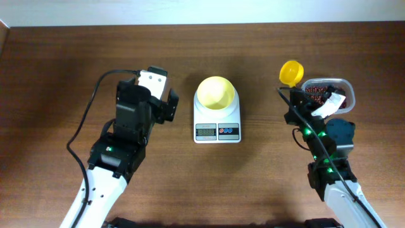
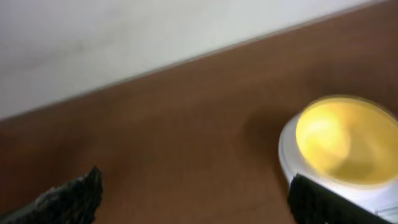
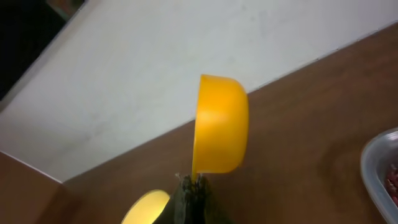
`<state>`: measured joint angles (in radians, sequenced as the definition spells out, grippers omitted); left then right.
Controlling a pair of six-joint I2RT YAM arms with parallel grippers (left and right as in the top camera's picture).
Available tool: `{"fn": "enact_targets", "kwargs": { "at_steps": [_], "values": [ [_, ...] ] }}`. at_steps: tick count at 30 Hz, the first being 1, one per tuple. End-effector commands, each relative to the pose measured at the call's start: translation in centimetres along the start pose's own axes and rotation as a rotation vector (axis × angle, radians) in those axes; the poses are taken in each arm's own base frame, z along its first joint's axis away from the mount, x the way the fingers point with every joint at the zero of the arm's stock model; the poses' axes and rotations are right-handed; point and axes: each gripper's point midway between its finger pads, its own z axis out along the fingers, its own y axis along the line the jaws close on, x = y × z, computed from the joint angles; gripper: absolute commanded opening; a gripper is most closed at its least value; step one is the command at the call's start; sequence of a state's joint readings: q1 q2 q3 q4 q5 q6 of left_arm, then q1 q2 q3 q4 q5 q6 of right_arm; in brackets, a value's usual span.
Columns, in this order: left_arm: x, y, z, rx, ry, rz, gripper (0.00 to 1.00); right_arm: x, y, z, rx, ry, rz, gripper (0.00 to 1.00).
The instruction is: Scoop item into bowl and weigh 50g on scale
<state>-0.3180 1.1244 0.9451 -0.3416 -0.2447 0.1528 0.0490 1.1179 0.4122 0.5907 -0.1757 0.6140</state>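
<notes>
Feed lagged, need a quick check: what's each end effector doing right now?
Left end effector: open, holding nothing.
Right end effector: closed on the yellow scoop by its handle.

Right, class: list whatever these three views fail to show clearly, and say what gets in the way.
Digits on the scale: too small overhead; below the left wrist view's bottom edge.
Inside of the scoop: the right wrist view shows only its outer wall.
Part of the tub of beans: covered by the right arm overhead; cropped by the right wrist view's right edge.
</notes>
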Motion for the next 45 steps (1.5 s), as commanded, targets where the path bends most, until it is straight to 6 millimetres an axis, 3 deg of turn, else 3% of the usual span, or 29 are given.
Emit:
{"fn": "enact_targets", "kwargs": {
  "at_steps": [1,10,14,18,21,28,45],
  "values": [
    [1.3,0.3,0.2,-0.013,0.054,0.009,0.99,-1.0,-0.1,0.9,-0.008,-0.048,-0.003,0.04],
    [1.2,0.0,0.2,0.000,0.049,0.008,0.99,-1.8,0.3,1.8,-0.048,-0.104,-0.015,0.04],
    [1.3,-4.5,-0.7,0.271,0.023,0.143,0.99,-2.1,0.7,1.7,-0.069,-0.112,-0.019,0.04],
    [3.1,-5.4,-2.1,0.347,0.101,0.154,0.99,-1.9,1.1,1.7,-0.089,-0.103,-0.021,0.04],
    [2.7,-6.7,-3.9,0.461,0.105,0.239,0.99,-1.5,1.7,1.7,-0.121,-0.080,-0.024,0.04],
    [-0.8,-7.1,-7.8,0.566,0.070,0.230,0.99,-0.9,2.4,1.6,-0.163,-0.048,-0.027,0.04],
    [-0.8,-7.2,-7.9,0.571,0.069,0.229,0.99,1.0,4.7,1.0,-0.305,0.060,-0.038,0.04]
  ]
}}
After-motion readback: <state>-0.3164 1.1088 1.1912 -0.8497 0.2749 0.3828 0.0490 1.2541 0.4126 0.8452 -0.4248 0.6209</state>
